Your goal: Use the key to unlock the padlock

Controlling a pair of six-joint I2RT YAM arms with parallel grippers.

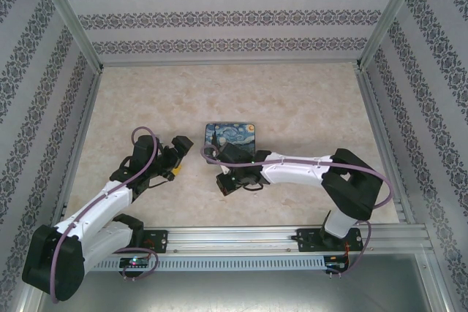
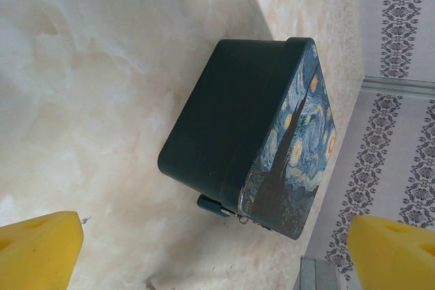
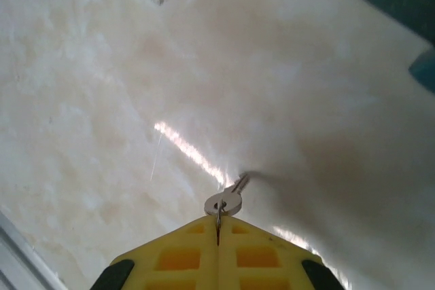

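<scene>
The padlock [image 2: 212, 205] hangs at the case's [image 2: 231, 134] seam, on its near side. The right gripper [image 3: 217, 225] is the nearer one. It is closed on the key [image 3: 224, 202], whose blade points forward from the tips toward the case. The left gripper [image 2: 217, 252] hovers left of the case, spread wide and empty.

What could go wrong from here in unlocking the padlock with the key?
The right gripper pinches the key only at its very end, so it may pivot or slip on contact. The padlock sits at the edge of the case, and the open left gripper isn't steadying it, so it could shift away.
</scene>
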